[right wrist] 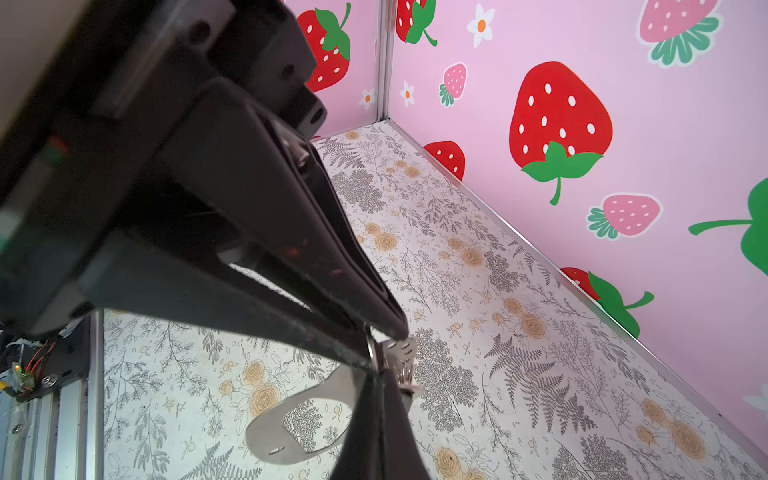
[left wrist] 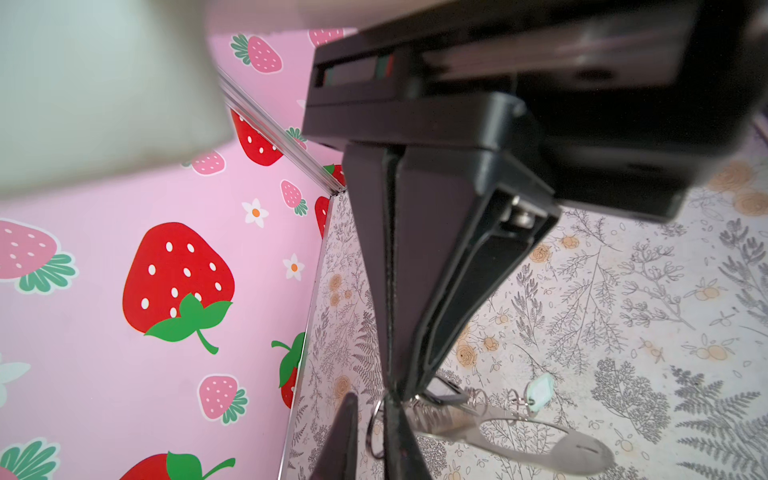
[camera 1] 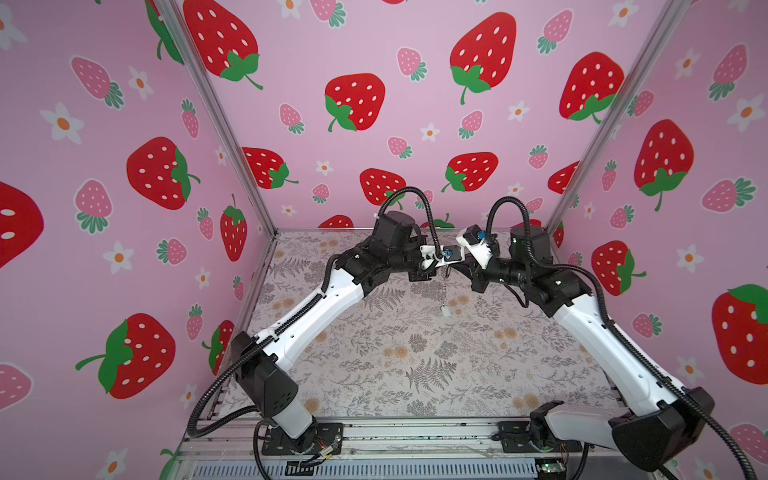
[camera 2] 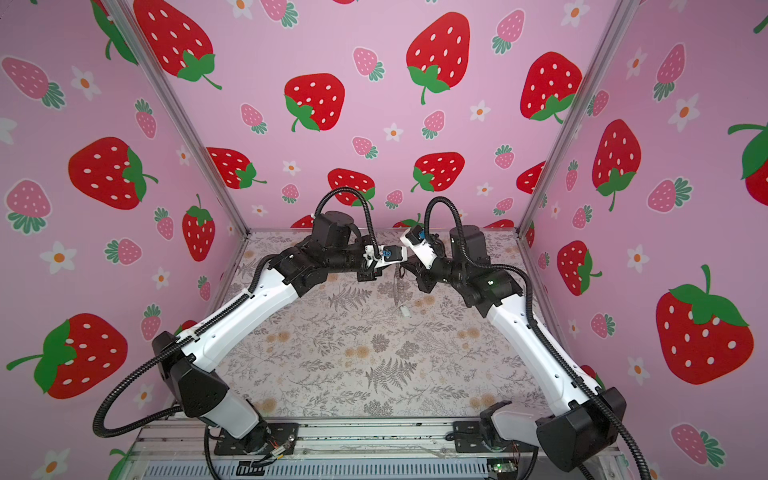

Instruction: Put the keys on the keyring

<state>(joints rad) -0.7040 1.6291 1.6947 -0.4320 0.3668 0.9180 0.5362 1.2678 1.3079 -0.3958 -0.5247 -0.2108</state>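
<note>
Both arms meet above the back middle of the table. My right gripper is shut on the ringed edge of the keyring, a flat grey crescent plate that also shows in the left wrist view, the keyring there hanging out to the side. My left gripper is narrowly open, with a silver ring in the gap and floor showing beside it. A key with a black head lies against the plate's small rings; whether it is threaded on one I cannot tell. In both top views the wrists hide both pairs of jaws.
A mint tag hangs from a ring on the plate and shows below the wrists as a pale tag. The floral mat covers the table. Pink strawberry walls close in three sides. An aluminium rail runs along the front.
</note>
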